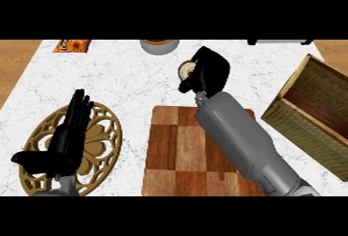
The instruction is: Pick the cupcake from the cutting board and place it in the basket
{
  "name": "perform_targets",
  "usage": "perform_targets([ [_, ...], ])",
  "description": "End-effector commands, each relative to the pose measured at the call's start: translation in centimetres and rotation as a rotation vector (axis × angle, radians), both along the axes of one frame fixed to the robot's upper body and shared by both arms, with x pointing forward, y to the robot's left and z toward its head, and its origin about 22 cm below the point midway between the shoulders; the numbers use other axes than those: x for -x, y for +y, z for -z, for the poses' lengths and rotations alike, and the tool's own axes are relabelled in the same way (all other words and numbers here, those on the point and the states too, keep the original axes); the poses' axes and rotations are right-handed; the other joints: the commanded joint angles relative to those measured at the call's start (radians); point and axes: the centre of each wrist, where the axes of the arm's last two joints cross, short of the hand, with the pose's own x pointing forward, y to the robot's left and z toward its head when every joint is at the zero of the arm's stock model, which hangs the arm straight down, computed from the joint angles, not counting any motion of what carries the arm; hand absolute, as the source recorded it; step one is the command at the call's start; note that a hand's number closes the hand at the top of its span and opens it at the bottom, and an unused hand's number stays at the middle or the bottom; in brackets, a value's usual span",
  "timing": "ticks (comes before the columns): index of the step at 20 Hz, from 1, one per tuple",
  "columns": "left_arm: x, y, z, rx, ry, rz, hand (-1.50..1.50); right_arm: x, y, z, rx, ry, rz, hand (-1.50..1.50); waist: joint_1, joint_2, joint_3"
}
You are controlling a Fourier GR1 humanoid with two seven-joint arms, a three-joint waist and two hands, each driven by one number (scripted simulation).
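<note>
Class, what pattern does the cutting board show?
The cutting board shows light and dark brown wooden checks; head view.

Brown checkered cutting board (176, 152), white marbled counter (122, 78), tan woven basket (306, 133)

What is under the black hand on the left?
The open left hand shows over a round, gold-patterned plate on the white counter. The hand covers the plate's middle and lower left, so that part is hidden.

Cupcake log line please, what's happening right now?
right hand: shut on cupcake | cupcake: off cutting board | basket: cupcake not in it | left hand: open
</note>
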Motion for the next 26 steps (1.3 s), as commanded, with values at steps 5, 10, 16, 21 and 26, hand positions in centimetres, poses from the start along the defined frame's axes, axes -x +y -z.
perform_targets([
  [5,0.6,0.5,0.6,0.001,0.008,-0.008,0.00,3.0,3.0,-10.5,-0.159,-0.233,0.084,1.50,-0.016,-0.008,0.000],
  [10,0.2,1.5,0.2,-0.011,0.006,0.007,0.00,4.8,1.9,-11.0,-0.163,-0.206,0.187,1.50,-0.017,-0.006,0.000],
  [16,0.4,1.2,0.0,-0.010,0.005,-0.030,0.00,4.9,-1.6,-10.7,-0.034,-0.119,0.317,1.50,-0.037,-0.010,0.000],
  [21,0.4,2.0,-0.4,-0.001,0.002,-0.025,0.00,5.3,-5.7,-11.0,0.053,-0.098,0.386,1.50,-0.036,-0.006,0.000],
  [26,1.1,2.5,0.8,-0.006,0.003,-0.006,0.00,7.3,-10.1,-11.3,-0.003,-0.132,0.428,1.50,-0.016,0.002,0.000],
])
